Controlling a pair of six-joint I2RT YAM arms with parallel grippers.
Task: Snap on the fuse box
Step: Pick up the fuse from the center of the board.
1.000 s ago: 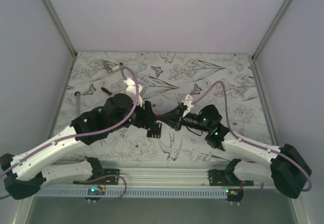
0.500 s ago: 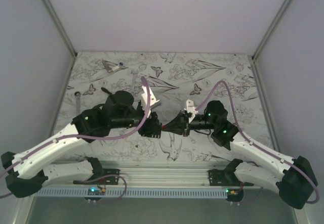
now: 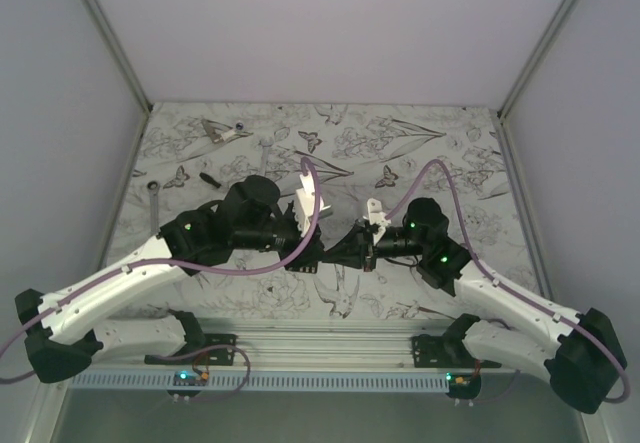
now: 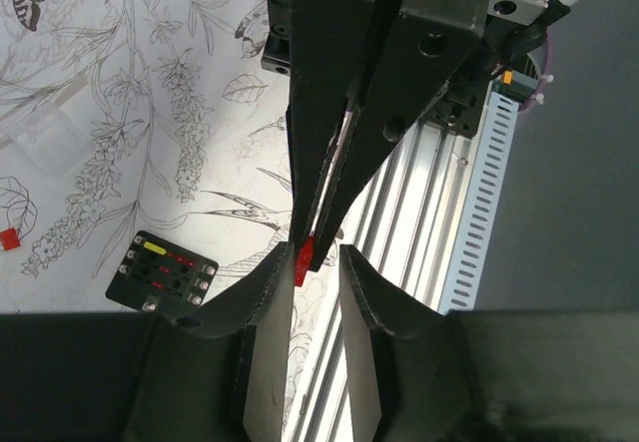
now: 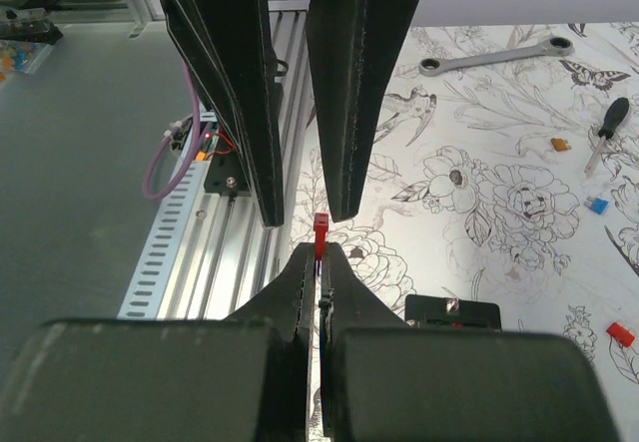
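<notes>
Red fuse (image 5: 319, 228) is clamped between the right fingers (image 5: 311, 264), its tip in the gap of the left fingers (image 4: 268, 284), which stand apart. Below them, the fuse box (image 4: 160, 272) lies flat on the tabletop (image 4: 100, 113).

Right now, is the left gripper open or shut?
Open. In the left wrist view the left gripper has its fingers apart with a clear gap. The right gripper, shut on a red fuse, reaches into that gap.
</notes>
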